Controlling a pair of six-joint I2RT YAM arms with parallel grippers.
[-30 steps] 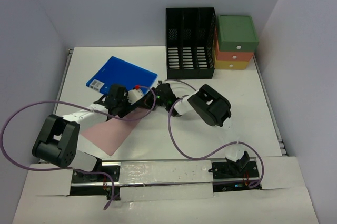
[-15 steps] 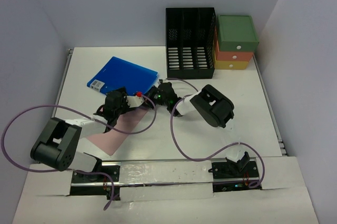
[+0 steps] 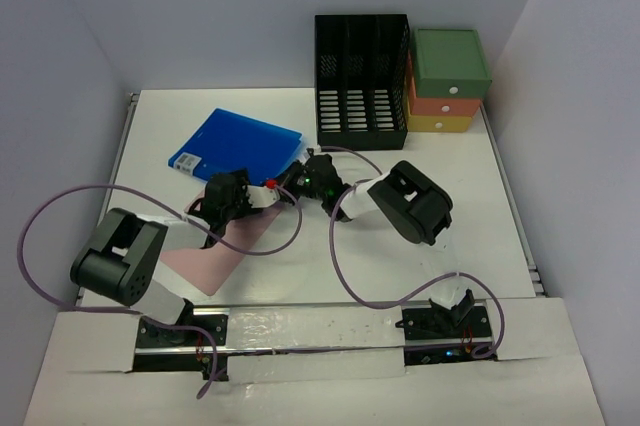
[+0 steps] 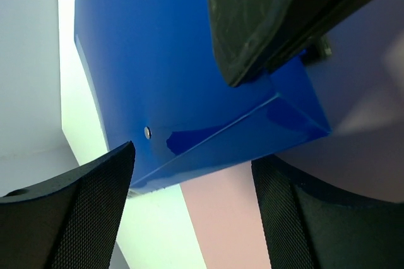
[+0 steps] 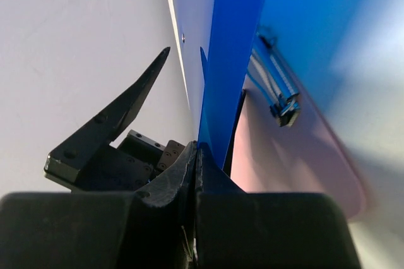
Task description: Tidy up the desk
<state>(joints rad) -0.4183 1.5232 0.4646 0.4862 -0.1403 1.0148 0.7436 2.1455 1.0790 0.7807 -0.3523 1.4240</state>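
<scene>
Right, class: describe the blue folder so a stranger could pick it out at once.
On the white desk, find the black file rack at the far edge. Just left of it, nearer, sits the blue folder beside a pink sheet. It alone is blue, with a white label on one corner.

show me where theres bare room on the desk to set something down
Bare desk right of the right arm, in front of the drawer unit; also the far-left strip behind the blue binder. Crowded at centre: left claw, right claw, binder and pink sheet.
</scene>
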